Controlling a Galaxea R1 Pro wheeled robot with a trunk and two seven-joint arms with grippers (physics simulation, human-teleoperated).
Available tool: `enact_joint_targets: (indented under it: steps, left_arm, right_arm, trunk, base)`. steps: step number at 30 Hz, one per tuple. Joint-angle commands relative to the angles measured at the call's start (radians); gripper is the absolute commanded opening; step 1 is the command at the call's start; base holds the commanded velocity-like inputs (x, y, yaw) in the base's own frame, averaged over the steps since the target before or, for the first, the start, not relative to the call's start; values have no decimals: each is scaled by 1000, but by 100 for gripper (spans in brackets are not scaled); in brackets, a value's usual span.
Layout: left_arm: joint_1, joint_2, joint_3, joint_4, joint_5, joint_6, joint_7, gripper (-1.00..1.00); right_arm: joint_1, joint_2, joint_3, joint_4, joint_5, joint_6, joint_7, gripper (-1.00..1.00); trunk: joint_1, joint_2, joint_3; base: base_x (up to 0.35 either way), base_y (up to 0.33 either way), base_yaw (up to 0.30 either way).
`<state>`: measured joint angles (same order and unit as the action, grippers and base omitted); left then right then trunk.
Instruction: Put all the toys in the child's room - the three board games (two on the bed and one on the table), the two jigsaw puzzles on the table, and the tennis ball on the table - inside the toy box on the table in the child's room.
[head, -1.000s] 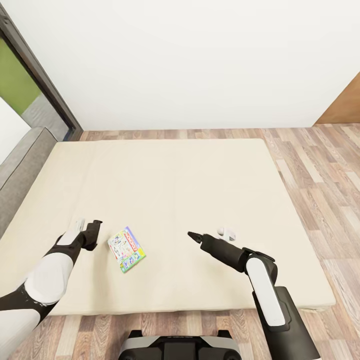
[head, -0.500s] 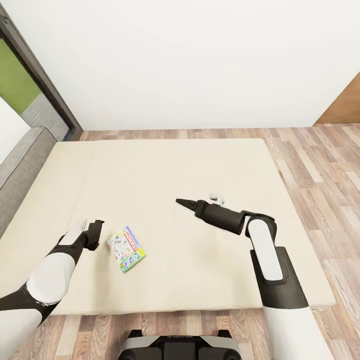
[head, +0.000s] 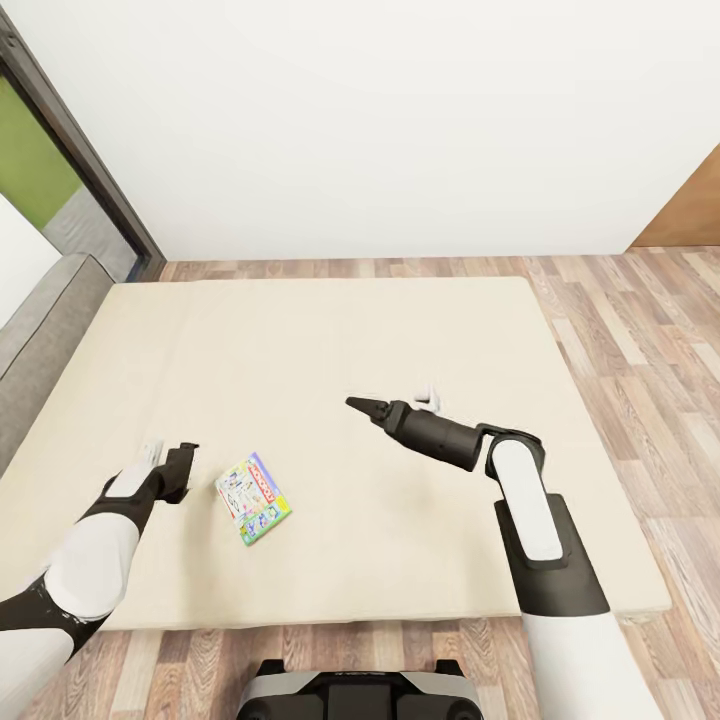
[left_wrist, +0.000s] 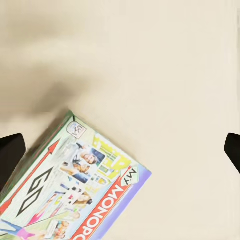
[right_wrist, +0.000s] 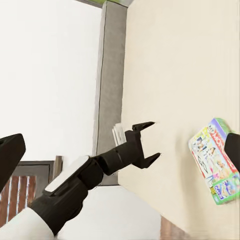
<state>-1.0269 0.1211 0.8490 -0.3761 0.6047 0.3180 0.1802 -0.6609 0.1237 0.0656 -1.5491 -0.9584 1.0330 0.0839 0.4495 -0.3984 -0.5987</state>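
One board game (head: 253, 497), a flat colourful box lettered MONOPOLY with green edges, lies flat on the bed (head: 330, 340) near its front left. My left gripper (head: 186, 470) hovers just left of that box, open, nothing between its fingers. The left wrist view looks down on the box (left_wrist: 70, 192) with one corner reaching between the fingertips (left_wrist: 10, 155). My right gripper (head: 362, 405) is raised over the middle of the bed, open and empty, pointing left. The right wrist view takes in the left gripper (right_wrist: 146, 142) and the box (right_wrist: 214, 160).
The cream cover spreads wide around the box. A grey padded headboard (head: 40, 345) runs along the bed's left side. Wood-plank floor (head: 640, 340) lies to the right and behind, with a white wall beyond and a brown door (head: 690, 215) at the far right.
My right arm has lifted and swung forward and left, from near the bed's front to over its middle. The left gripper has edged slightly left. The box has stayed put.
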Motion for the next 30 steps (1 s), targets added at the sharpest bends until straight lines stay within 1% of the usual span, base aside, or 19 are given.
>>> enact_joint_targets:
  steps: [1, 3, 4, 6, 12, 15, 18, 23, 27, 30]
  left_arm:
    - [5, 5, -4, -8, 16, 11, 1, 100]
    - [17, 17, -15, -19, 27, 22, 1, 100]
    - [22, 11, -20, -25, 32, 27, 7, 100]
    - [12, 0, -30, -34, 21, 24, 17, 100]
    - [-17, -35, 4, 0, -10, -10, -11, 100]
    - [-21, -38, 21, 17, -27, -26, -19, 100]
    - [-23, -37, 37, 34, -33, -43, -21, 100]
    - [-24, -22, 66, 62, -35, -28, -22, 100]
    - [-24, -9, 46, 81, -35, -11, -22, 100]
    - [-24, -2, 30, 77, -36, -7, -22, 100]
  right_arm:
    - [5, -1, -3, 6, 11, 4, 3, 100]
    - [15, -2, -5, 17, 5, 4, 10, 100]
    - [17, -5, -6, 22, 4, 4, 9, 100]
    - [27, -11, -8, 34, 2, 4, -1, 100]
    - [37, -15, -12, 64, -1, 4, -18, 100]
    - [39, -16, -14, 64, -1, 4, -21, 100]
    - [39, -16, -15, 61, -2, 4, -22, 100]
    - [40, -18, -16, 62, -2, 4, -22, 100]
    - [40, -18, -16, 61, -2, 4, -22, 100]
    - [40, -19, -16, 61, -2, 4, -22, 100]
  trunk:
    - [1, -2, -1]
    - [1, -2, -1]
    - [1, -2, -1]
    - [1, -2, -1]
    - [1, -2, -1]
    - [1, -2, -1]
    - [1, -2, -1]
    - [1, -2, -1]
    - [1, -2, -1]
    - [1, -2, -1]
  base:
    - [0, 0, 0]
    - [0, 0, 0]
    - [0, 0, 0]
    - [0, 0, 0]
    - [0, 0, 0]
    - [0, 0, 0]
    - [0, 0, 0]
    - [0, 0, 0]
    - [0, 0, 0]
    - [0, 0, 0]
